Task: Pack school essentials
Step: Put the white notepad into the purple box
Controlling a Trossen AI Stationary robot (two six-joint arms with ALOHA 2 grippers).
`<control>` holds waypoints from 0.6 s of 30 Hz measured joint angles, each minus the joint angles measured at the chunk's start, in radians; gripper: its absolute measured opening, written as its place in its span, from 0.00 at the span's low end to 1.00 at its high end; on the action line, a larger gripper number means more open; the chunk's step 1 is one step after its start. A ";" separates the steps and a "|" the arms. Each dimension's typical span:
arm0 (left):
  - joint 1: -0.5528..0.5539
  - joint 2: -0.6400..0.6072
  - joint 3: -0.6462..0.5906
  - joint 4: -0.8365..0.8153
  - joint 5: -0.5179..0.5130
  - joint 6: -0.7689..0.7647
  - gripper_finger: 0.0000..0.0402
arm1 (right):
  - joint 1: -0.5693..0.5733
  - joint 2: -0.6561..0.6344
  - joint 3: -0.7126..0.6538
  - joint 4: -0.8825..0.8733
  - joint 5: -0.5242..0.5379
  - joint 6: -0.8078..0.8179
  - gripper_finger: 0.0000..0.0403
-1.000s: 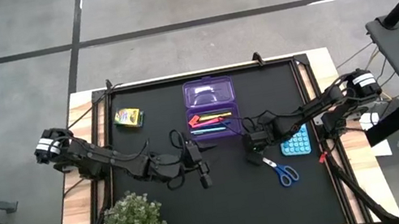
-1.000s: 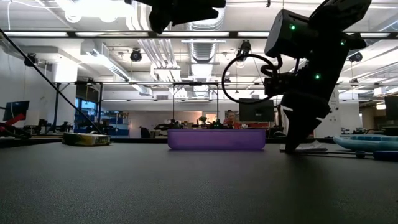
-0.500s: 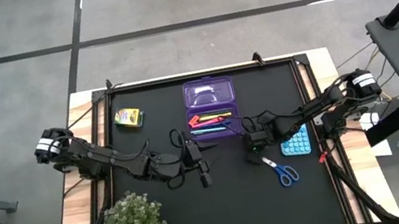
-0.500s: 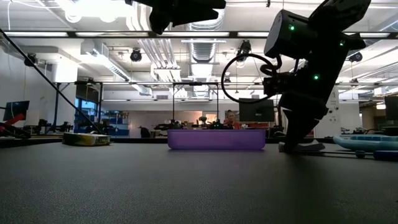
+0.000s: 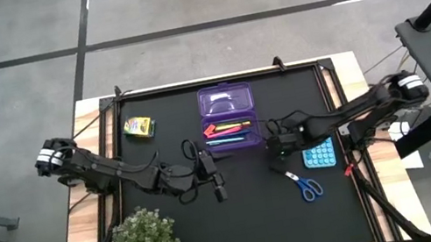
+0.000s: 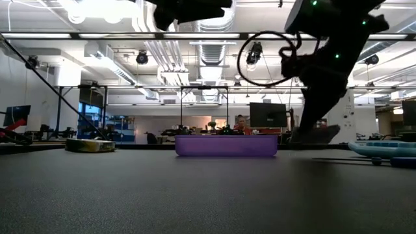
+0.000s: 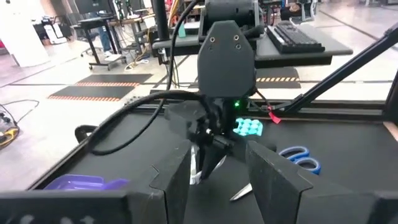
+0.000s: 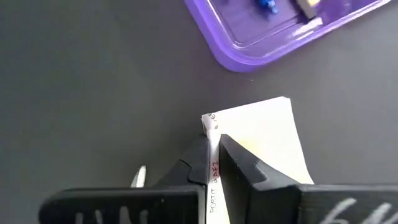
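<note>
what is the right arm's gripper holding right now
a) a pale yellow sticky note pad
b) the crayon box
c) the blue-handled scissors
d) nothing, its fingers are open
a: in the right wrist view the right gripper has its dark fingers closed on the edge of a pale yellow sticky note pad, just short of the purple plastic pencil case; the blue-handled scissors lie untouched on the black mat.

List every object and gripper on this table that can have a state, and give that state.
Purple case: open, pens inside.
Crayon box: lying flat, outside the case.
Scissors: blades shut, lying flat.
Sticky-note pad: gripped at its edge.
Right gripper: shut on the pad.
Left gripper: open, empty.
Plant: upright.
</note>
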 joint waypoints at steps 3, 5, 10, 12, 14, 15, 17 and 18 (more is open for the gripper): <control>-0.001 -0.039 0.000 -0.058 -0.001 -0.003 0.34 | 0.000 -0.070 0.000 -0.024 0.002 -0.001 0.03; -0.003 -0.062 -0.006 -0.097 -0.001 -0.004 0.34 | 0.000 -0.118 0.000 -0.039 0.010 -0.002 0.03; -0.005 -0.119 -0.031 -0.132 -0.001 -0.007 0.34 | 0.000 -0.213 0.000 -0.038 0.031 -0.013 0.03; -0.009 -0.133 -0.048 -0.131 -0.001 -0.008 0.34 | 0.000 -0.243 0.000 -0.014 0.031 -0.019 0.03; -0.012 -0.149 -0.069 -0.136 -0.002 -0.008 0.34 | 0.000 -0.256 0.000 0.054 0.032 -0.051 0.03; -0.012 -0.157 -0.076 -0.135 -0.008 -0.007 0.34 | -0.004 -0.256 0.001 0.093 0.031 -0.077 0.03; -0.013 -0.180 -0.088 -0.135 -0.049 -0.004 0.34 | -0.018 -0.243 0.002 0.186 0.030 -0.142 0.03; -0.012 -0.186 -0.088 -0.132 -0.076 -0.003 0.34 | -0.030 -0.230 0.003 0.232 0.030 -0.175 0.03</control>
